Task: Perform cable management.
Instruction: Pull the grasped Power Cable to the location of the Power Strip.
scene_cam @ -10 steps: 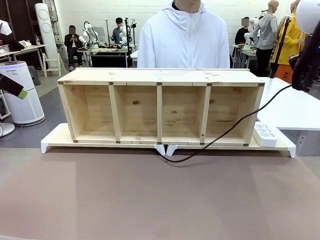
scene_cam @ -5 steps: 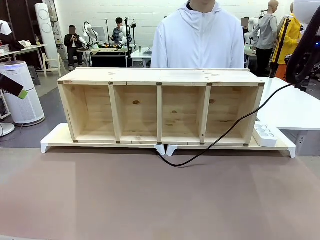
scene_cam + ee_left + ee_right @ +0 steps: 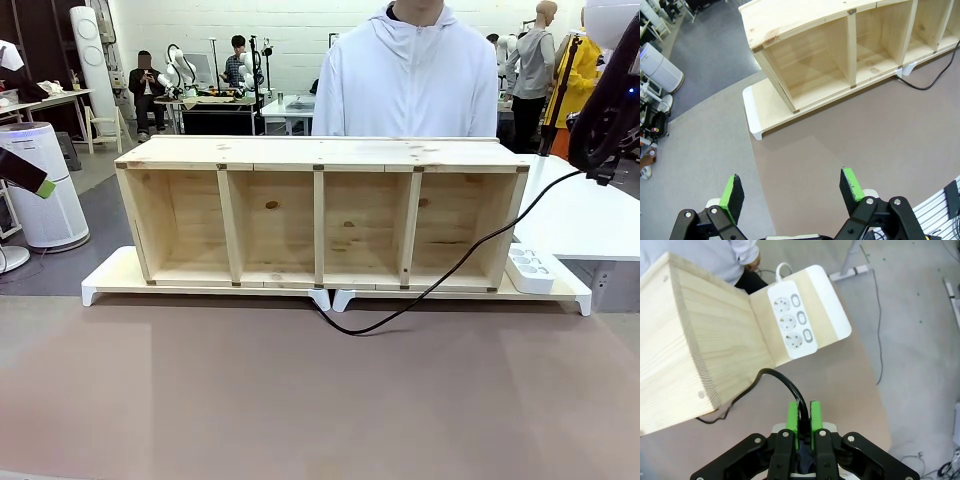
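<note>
The cable [image 3: 470, 250], a thin black cord, comes out from under the middle of the wooden shelf [image 3: 320, 215], loops on the brown table and rises to the upper right. My right gripper [image 3: 603, 176] holds it in the air beside the shelf's right end. In the right wrist view the right gripper [image 3: 804, 416] is shut on the cable [image 3: 782, 380], green pads pinching it above the table. My left gripper [image 3: 791, 189] hangs open over the table's left part, well away from the shelf [image 3: 840, 50] and from the cable [image 3: 927, 86]. The left gripper [image 3: 38, 184] shows at the far left edge.
A white power strip [image 3: 532, 268] lies on the white base board [image 3: 110, 275] at the shelf's right end; the power strip [image 3: 792, 320] has three sockets. A person in a white hoodie [image 3: 415, 80] stands behind the shelf. The brown table [image 3: 300, 400] stretches in front.
The person behind the shelf has stepped to the right. My right gripper has shifted slightly to the left with the cable, and the loop on the table has moved a little. The left arm has stayed still.
</note>
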Controlling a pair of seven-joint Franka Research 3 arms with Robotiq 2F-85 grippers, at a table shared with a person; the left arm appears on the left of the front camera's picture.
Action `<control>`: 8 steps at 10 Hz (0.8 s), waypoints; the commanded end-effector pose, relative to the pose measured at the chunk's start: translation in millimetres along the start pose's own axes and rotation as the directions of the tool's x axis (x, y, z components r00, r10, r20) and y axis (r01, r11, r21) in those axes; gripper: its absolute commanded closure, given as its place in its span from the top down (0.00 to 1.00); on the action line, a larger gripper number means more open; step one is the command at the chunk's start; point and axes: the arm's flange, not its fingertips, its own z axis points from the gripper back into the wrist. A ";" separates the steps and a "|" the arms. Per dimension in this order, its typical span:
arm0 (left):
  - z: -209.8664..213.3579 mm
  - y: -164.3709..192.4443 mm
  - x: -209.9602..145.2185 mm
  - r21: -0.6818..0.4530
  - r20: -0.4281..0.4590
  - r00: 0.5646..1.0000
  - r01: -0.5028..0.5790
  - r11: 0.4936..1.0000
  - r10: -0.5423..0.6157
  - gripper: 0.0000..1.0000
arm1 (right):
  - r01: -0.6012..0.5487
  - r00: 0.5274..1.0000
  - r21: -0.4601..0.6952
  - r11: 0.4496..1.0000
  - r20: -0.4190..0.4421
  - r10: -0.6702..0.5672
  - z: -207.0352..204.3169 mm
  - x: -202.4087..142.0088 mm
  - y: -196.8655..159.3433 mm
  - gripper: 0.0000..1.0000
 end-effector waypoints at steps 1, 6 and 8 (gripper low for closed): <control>-1.4 0.2 1.6 0.004 0.004 1.000 0.000 1.000 0.000 1.00 | -0.070 0.995 0.040 0.997 -0.065 0.073 -4.0 20.1 9.4 0.12; -1.4 0.2 1.6 0.004 0.004 1.000 0.000 1.000 0.000 1.00 | -0.194 0.976 -0.036 0.980 -0.109 0.189 -16.0 37.8 22.2 0.12; -1.4 0.2 1.6 0.004 0.004 1.000 0.000 1.000 0.000 1.00 | -0.203 0.974 -0.044 0.978 -0.113 0.197 -15.6 40.7 25.9 0.12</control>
